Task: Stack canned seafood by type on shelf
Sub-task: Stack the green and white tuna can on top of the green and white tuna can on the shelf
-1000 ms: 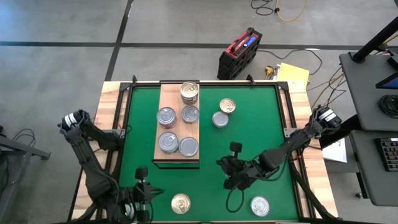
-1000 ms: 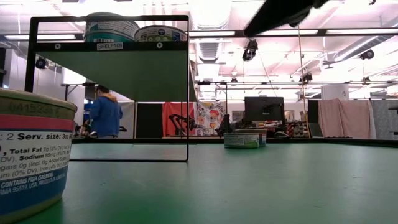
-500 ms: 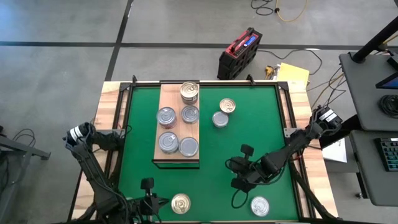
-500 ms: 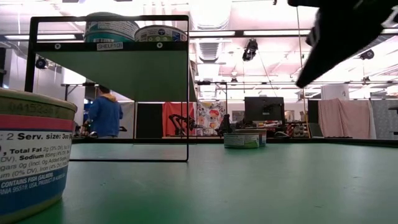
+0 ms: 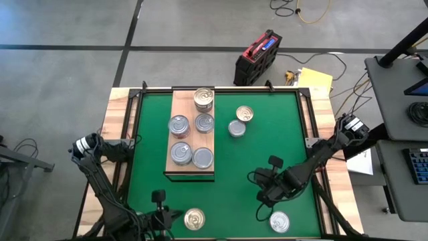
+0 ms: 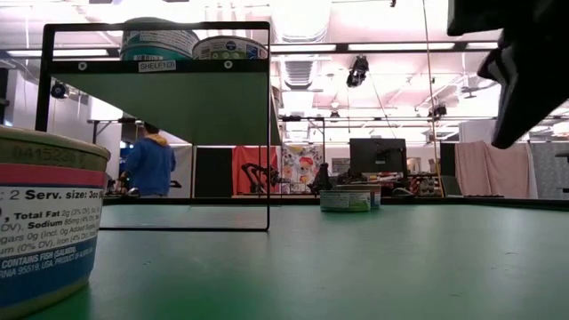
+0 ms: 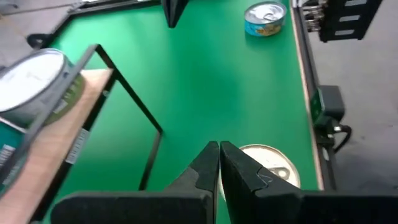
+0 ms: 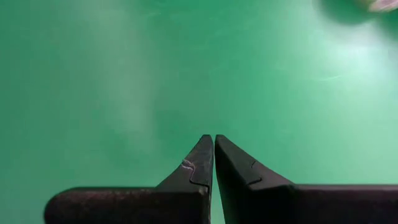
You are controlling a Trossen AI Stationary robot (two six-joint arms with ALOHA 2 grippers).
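While idle: my left gripper [image 7: 219,149] is pressed together (holding nothing) above the mat, near a gold-lidded tin [image 7: 270,165].
Right gripper [image 8: 214,142]: pressed together (holding nothing) above green mat [image 8: 124,74].

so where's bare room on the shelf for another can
The shelf board is bare at its far-left corner, beside the gold-lidded can. Four more cans crowd the rest. The green mat between shelf and right gripper is open.

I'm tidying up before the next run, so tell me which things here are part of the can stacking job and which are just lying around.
Job:
- cans on the shelf
- shelf
- two cans together on the mat
- gold-lid can at the near edge
- silver can by the right gripper

Lying about:
- red case on the floor
- yellow papers
- cables
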